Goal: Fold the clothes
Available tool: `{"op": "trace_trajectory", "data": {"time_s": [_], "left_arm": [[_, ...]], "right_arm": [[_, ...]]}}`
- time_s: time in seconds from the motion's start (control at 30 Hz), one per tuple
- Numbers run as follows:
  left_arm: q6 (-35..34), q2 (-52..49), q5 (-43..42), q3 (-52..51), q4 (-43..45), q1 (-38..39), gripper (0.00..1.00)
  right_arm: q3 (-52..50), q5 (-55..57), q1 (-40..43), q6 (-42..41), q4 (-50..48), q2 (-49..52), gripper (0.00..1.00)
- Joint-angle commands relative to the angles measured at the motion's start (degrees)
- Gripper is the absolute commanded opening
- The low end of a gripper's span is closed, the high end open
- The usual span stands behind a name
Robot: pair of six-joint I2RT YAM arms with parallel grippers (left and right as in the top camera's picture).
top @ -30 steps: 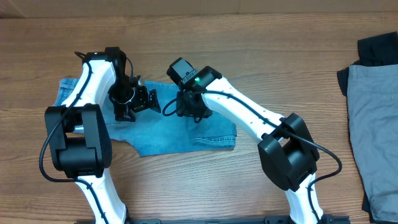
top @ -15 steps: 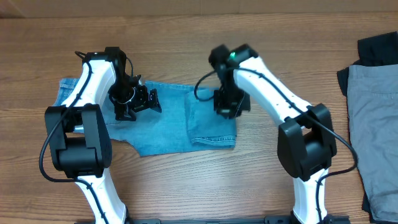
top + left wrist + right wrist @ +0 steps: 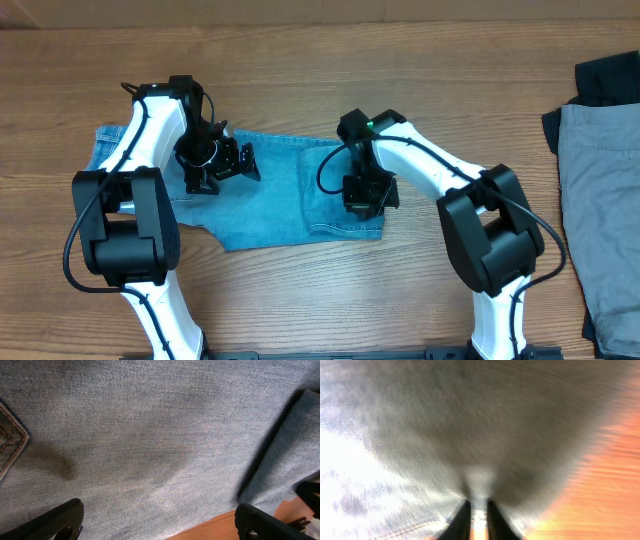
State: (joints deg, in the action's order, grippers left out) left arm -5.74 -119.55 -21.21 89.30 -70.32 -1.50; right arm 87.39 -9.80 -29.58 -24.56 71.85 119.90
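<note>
Jeans of light blue denim lie folded on the wooden table, left of centre. We see the left gripper spread wide just above them; the right gripper sweeps, empty, over the denim near their right end.

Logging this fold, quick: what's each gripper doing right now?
Left gripper: open, holding nothing, over the jeans.
Right gripper: closed, holding nothing, moving over the jeans.

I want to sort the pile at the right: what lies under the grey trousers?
A black garment pokes out beyond the grey trousers at the top and along the left edge. How far it runs beneath is covered, as is anything else below.
</note>
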Motion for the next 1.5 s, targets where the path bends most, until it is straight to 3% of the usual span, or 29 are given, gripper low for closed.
{"op": "trace_trajectory", "data": {"time_s": [0.0,0.03,0.07,0.27,0.7,1.07,1.27,1.37,1.43,1.47], "left_arm": [[1.1,0.8,-0.8,0.5,-0.1,0.4,0.99],[1.1,0.8,-0.8,0.5,-0.1,0.4,0.99],[1.1,0.8,-0.9,0.5,-0.1,0.4,0.99],[1.0,0.8,-0.9,0.5,-0.1,0.4,0.99],[1.1,0.8,-0.9,0.5,-0.2,0.4,0.99],[1.0,0.8,-0.9,0.5,-0.1,0.5,0.99],[1.1,0.8,-0.8,0.5,0.0,0.4,1.00],[1.1,0.8,-0.8,0.5,0.0,0.4,1.00],[1.1,0.8,-0.8,0.5,0.0,0.4,1.00],[1.1,0.8,-0.8,0.4,0.1,0.4,1.00]], "right_arm": [[5.6,8.6,1.7,-2.5,1.5,-8.5,0.47],[6.1,9.2,2.4,-2.4,1.0,-9.8,0.55],[6.1,8.9,3.9,-2.0,-1.2,-11.4,0.52],[5.6,1.4,8.5,0.6,-8.9,-10.1,0.04],[5.6,-2.0,9.1,0.5,-19.0,1.9,0.04],[5.9,-0.1,13.3,0.6,-19.3,4.6,0.04],[11.4,-0.2,15.4,1.0,-11.5,1.6,0.04],[15.2,0.3,16.5,2.1,-4.7,-1.4,0.29],[15.6,0.1,17.2,3.9,-1.2,-3.0,0.67],[15.6,0.0,17.4,4.5,0.1,-3.3,0.74]]}}
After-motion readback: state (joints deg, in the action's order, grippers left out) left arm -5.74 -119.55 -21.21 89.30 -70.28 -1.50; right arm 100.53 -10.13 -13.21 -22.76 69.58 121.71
